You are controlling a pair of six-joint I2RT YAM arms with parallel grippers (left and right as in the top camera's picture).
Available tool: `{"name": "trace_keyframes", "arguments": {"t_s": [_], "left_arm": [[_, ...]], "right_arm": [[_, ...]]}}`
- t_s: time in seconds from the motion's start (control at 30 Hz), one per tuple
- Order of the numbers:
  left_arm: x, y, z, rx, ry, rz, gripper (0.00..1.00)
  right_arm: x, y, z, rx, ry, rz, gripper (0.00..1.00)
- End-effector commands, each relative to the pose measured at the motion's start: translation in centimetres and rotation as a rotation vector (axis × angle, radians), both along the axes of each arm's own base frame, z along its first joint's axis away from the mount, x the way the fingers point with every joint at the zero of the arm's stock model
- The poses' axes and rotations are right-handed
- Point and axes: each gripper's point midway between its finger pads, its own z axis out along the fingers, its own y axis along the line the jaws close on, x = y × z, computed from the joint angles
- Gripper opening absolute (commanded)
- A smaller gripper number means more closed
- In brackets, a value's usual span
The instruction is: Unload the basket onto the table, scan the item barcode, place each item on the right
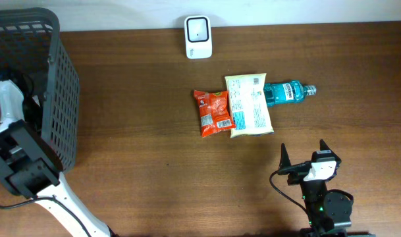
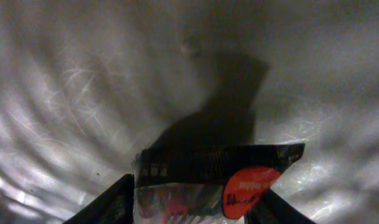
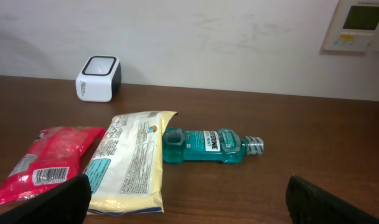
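Straddling the sealed edge of a likely light, slippery packet (image 2: 208, 168) inside the basket (image 1: 55, 99) at the left edge of the table (image 1: 154, 164), the left gripper (image 2: 195, 186) shows no clear hold; the right gripper (image 1: 303, 150) stands wide.

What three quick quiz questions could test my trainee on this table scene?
1. True or false: the bottle stands upright.
2. What lies between the red pack and the bottle? A scanner, B yellow pack, C basket.
3. Fill in: the right tool is ___.
Key: 1 false, it lies on its side; 2 B; 3 open.
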Motion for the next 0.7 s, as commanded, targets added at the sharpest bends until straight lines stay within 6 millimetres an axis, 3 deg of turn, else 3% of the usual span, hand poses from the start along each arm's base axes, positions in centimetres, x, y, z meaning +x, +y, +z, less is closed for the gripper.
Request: {"name": "trace_keyframes", "arguments": {"t_s": [0.0, 0.1, 0.23, 0.27, 0.33, 0.53, 0.67], "left_arm": [[-1.2, -0.5, -2.8, -0.031, 0.058, 0.002, 0.36], [-1.3, -0.5, -2.8, -0.034, 0.062, 0.002, 0.45], [-1.2, -0.5, -2.2, -0.037, 0.062, 0.006, 0.27], [-0.7, -0.5, -1.5, -0.04, 0.047, 0.01, 0.15], [0.2, -0.3, -0.2, -0.04, 0.013, 0.017, 0.13], [4.0, -0.3, 6.5, -0.071, -0.16, 0.019, 0.0], [6.3, -1.0, 13.1, -0.088, -0.332, 0.006, 0.0]], "right_arm": [[0.0, -0.3, -0.4, -0.007, 0.005, -0.015, 0.98], [0.0, -0.3, -0.4, -0.007, 0.005, -0.015, 0.98], [0.0, -0.3, -0.4, -0.007, 0.005, -0.015, 0.99], [0.0, -0.3, -0.4, -0.007, 0.005, -0.015, 0.98], [0.0, -0.3, -0.4, -0.007, 0.005, -0.015, 0.98], [0.0, -0.3, -0.4, -0.007, 0.005, -0.015, 0.98], [0.0, -0.3, -0.4, -0.007, 0.005, -0.015, 0.98]]}}
